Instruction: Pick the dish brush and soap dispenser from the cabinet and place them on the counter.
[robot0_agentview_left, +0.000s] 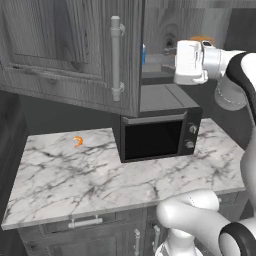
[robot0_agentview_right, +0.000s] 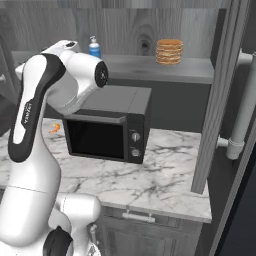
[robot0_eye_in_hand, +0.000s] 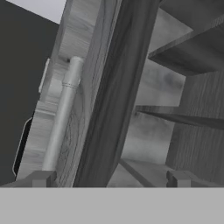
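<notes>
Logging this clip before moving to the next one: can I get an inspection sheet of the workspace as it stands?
Surface: white marble counter, mostly bare.
Job's things: blue soap dispenser upright on the cabinet shelf; dish brush not made out.
Clutter: stack of tan round discs on the same shelf; small orange curled item on the counter; black microwave at the back of the counter.
Grippers: gripper open, empty, at the edge of the open cabinet door.
Cables: nothing seen.
Surroundings: dark grey wall cabinet with silver bar handles; drawers under the counter.
</notes>
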